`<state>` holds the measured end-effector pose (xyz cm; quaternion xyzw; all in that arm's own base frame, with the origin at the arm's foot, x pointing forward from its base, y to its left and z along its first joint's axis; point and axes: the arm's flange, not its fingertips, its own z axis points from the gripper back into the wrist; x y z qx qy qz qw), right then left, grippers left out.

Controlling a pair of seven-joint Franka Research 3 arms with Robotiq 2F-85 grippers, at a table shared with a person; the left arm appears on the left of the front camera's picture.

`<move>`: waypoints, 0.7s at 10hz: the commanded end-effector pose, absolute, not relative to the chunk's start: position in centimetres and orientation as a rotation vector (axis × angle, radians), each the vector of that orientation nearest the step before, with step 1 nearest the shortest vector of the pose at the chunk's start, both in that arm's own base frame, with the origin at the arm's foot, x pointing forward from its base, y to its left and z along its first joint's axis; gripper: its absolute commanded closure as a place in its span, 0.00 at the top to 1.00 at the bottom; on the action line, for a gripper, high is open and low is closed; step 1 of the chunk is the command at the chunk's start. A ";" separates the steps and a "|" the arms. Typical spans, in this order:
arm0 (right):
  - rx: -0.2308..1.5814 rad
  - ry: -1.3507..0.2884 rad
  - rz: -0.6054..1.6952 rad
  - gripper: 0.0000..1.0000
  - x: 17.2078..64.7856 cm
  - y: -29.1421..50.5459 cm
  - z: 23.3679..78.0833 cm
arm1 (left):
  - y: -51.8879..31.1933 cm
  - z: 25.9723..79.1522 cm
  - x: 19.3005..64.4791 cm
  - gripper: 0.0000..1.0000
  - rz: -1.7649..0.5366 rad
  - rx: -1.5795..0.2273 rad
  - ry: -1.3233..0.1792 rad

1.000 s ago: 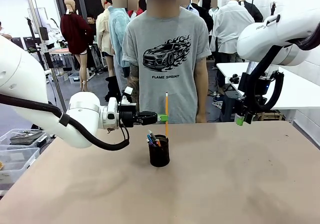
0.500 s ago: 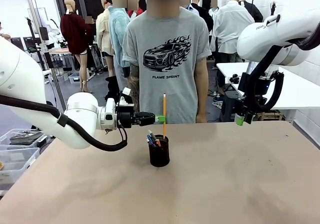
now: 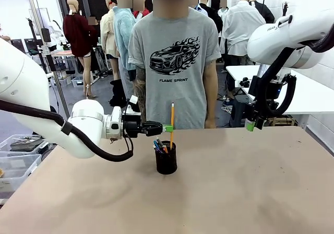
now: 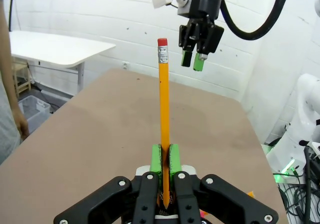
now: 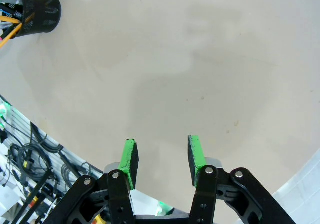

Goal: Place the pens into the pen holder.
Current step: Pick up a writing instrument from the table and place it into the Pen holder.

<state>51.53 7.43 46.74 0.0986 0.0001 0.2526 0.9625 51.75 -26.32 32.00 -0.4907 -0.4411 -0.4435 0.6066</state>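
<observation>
My left gripper (image 3: 167, 128) is shut on a yellow-orange pencil (image 3: 171, 123), holding it upright with its lower end inside the black mesh pen holder (image 3: 166, 160). Several pens (image 3: 158, 146) lean in the holder. In the left wrist view the pencil (image 4: 163, 104) rises between the green pads (image 4: 156, 158), red eraser on top. My right gripper (image 3: 251, 124) hangs open and empty above the table's far right edge. From the right wrist view, the open gripper (image 5: 161, 159) looks down on bare table, with the pen holder (image 5: 39, 12) far off at the upper left.
A person in a grey T-shirt (image 3: 173, 61) stands at the far side of the brown table (image 3: 235, 192), arms down. Plastic bins (image 3: 15, 158) sit off the table at the left. A white table (image 3: 308, 90) stands behind at the right.
My left gripper has lowered the pencil and drawn slightly left, sinking its tip into the holder. The right arm has not moved.
</observation>
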 end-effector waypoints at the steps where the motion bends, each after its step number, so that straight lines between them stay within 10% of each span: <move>1: 0.223 -0.002 0.523 0.52 51.5 7.4 46.8 | -26.7 31.1 51.8 0.00 -1.058 -1.106 -1.018; 7: 0.223 -0.002 0.523 0.52 51.5 7.4 46.8 | -26.8 30.2 51.5 0.00 -1.077 -1.070 -0.982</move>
